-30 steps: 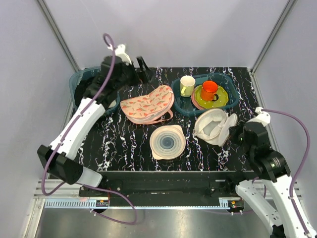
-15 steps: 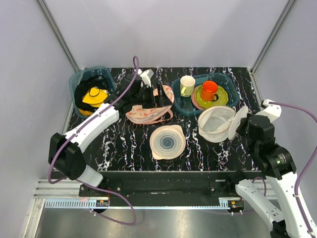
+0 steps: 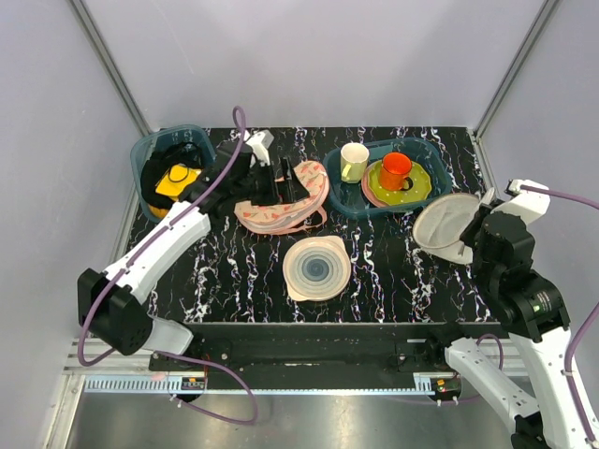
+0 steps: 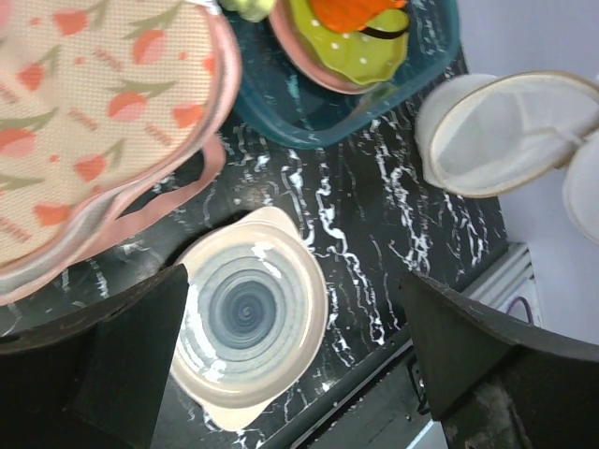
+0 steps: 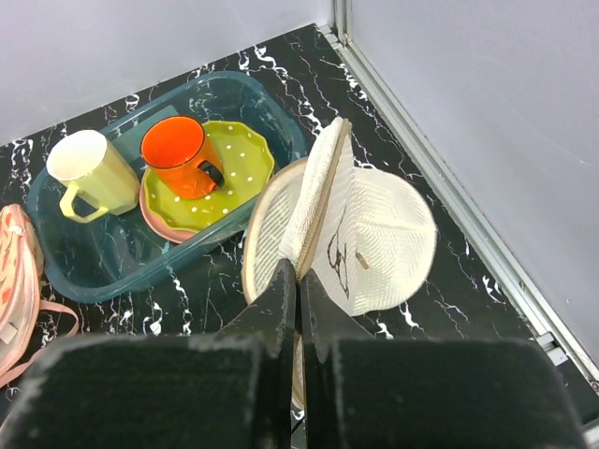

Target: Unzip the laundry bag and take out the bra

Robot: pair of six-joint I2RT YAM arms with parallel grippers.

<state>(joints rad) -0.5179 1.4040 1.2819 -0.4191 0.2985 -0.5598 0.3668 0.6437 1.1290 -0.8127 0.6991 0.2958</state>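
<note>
The laundry bag [image 3: 447, 224] is a white round mesh pouch at the table's right edge, gaping open, with a black line drawing on one face [image 5: 374, 234]. It also shows in the left wrist view [image 4: 505, 131]. My right gripper [image 3: 479, 232] is shut on the bag's zip rim [image 5: 299, 276] and holds it tilted up off the table. The bra [image 3: 175, 180] is yellow with a black strap and lies in the teal bin [image 3: 148, 150] at the back left. My left gripper [image 3: 281, 181] is open and empty above the pink bag, with its jaws wide apart [image 4: 299, 365].
A pink patterned bag [image 3: 281, 201] lies mid-table. A pale ringed disc [image 3: 316, 268] sits in front of it. A teal tray [image 3: 348, 201] at the back right holds a yellow mug [image 3: 354, 161], an orange cup [image 3: 395, 170] and a green plate [image 3: 416, 187].
My left arm moved down over the pink bag, uncovering the yellow bra in the bin. My right gripper drew the bag rightward and lifted it toward the table edge.
</note>
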